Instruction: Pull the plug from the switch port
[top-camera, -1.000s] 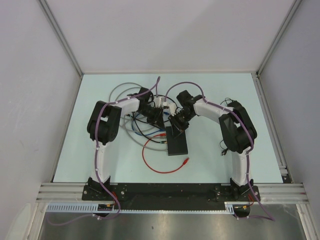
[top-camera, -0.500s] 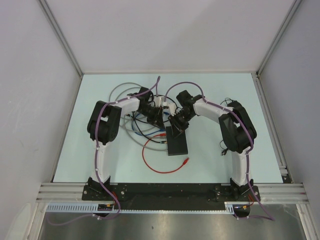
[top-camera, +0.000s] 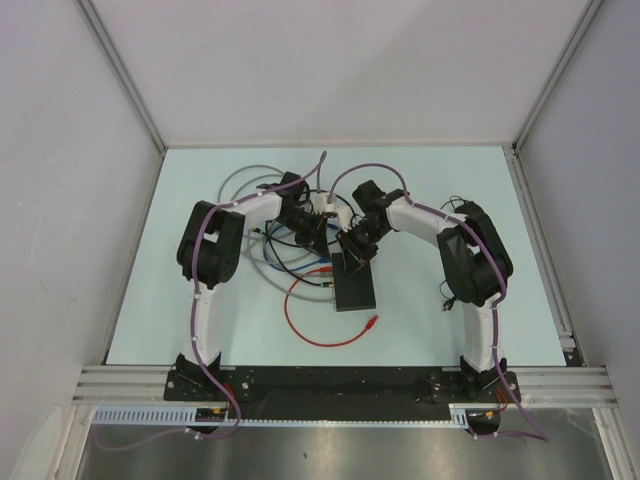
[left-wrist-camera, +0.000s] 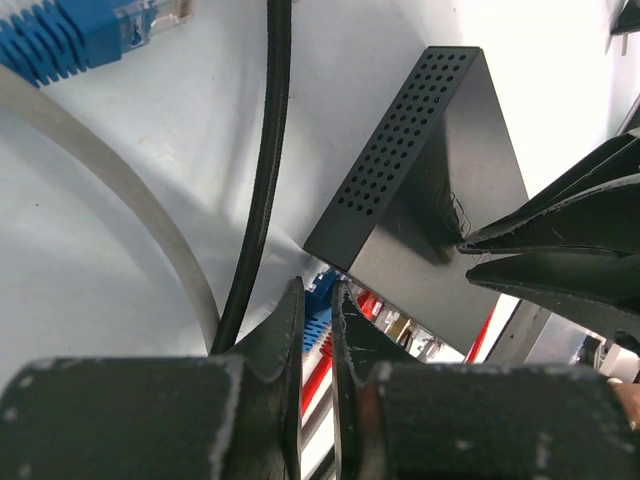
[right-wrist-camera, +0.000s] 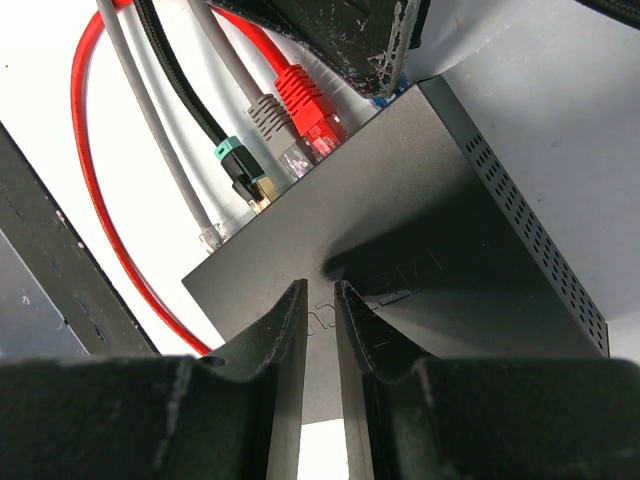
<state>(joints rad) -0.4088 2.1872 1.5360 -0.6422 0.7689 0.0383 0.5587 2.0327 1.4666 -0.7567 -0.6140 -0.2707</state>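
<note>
The switch (top-camera: 356, 288) lay flat mid-table, long axis 12–6 o'clock, ports facing 9. The left gripper (left-wrist-camera: 318, 290) pinched the blue plug (left-wrist-camera: 319, 315) there. The right gripper (right-wrist-camera: 318, 288), fingers nearly together, pressed its top.

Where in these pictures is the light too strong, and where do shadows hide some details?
Left wrist view: the table is washed out white at top right, and the left pincer looks very dark against it. Right wrist view: the right pincer throws a dark shadow on the switch. Top view: even light, no strong glare.
</note>
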